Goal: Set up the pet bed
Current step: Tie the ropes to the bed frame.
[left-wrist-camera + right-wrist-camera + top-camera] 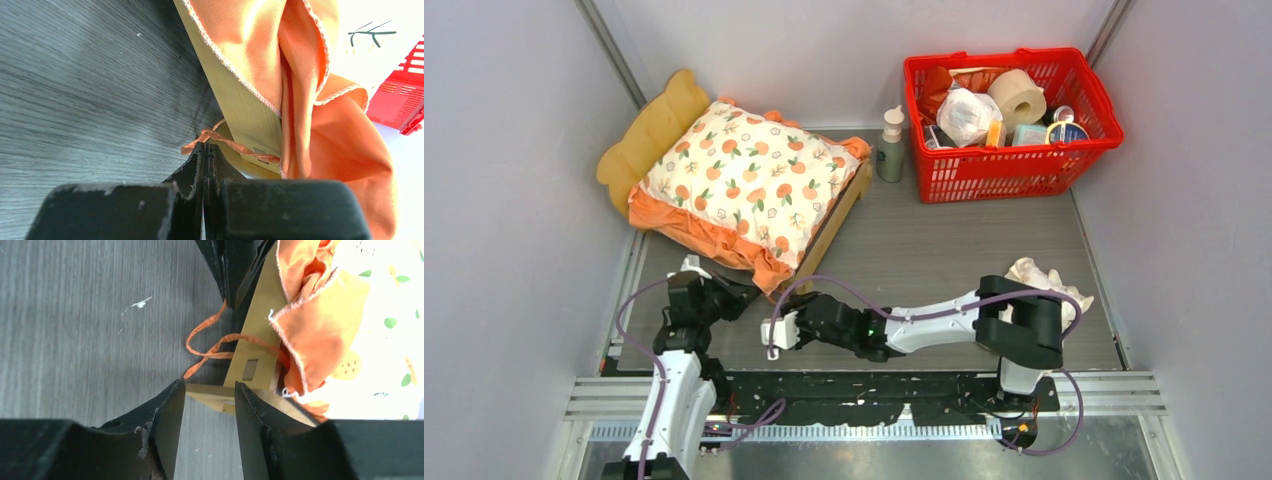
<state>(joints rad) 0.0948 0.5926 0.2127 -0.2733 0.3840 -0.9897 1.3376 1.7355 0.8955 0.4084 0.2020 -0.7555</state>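
My left claw (205, 146) is pinched shut on the thin orange tie (200, 335) trailing from the cushion (744, 175). My right claw (210, 385) stands half apart with the near corner of the pet bed (654, 135) between its tips (whether it actually bites the wood, I cannot tell). The bed sits at the far left of the table (964, 250), headboard toward the wall, cushion laid on top. If I tug hard, the tie could slip from the tips, or drag the cushion askew and skid the light frame. The loose loop could also snag my right tips.
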